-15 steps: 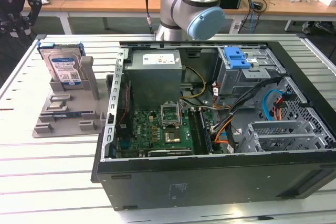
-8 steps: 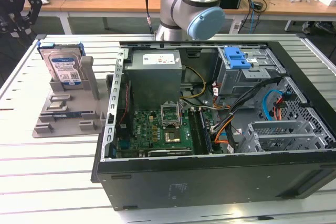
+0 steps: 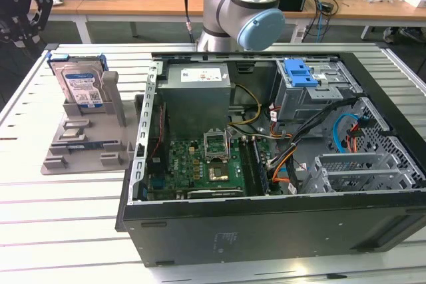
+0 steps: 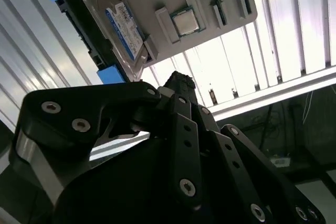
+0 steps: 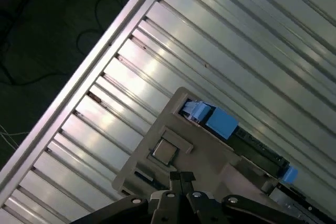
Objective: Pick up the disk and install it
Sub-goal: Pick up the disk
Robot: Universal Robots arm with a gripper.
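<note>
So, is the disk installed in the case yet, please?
No, out: the disk stands on edge in the grey holder, beside the open case.

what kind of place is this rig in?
Likely a robotics lab bench: an opened computer case on a slatted metal table, a grey fixture holding the disk, cable-strewn desks behind.

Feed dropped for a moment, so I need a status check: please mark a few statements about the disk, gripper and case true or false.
1. The disk stands on edge in the grey holder. True.
2. The gripper is carrying the disk. False: the disk sits in the holder, apart from the gripper.
3. The computer case lies open, with its motherboard showing. True.
4. The disk is inside the computer case. False: it is outside it, on the exterior view's left.
</note>
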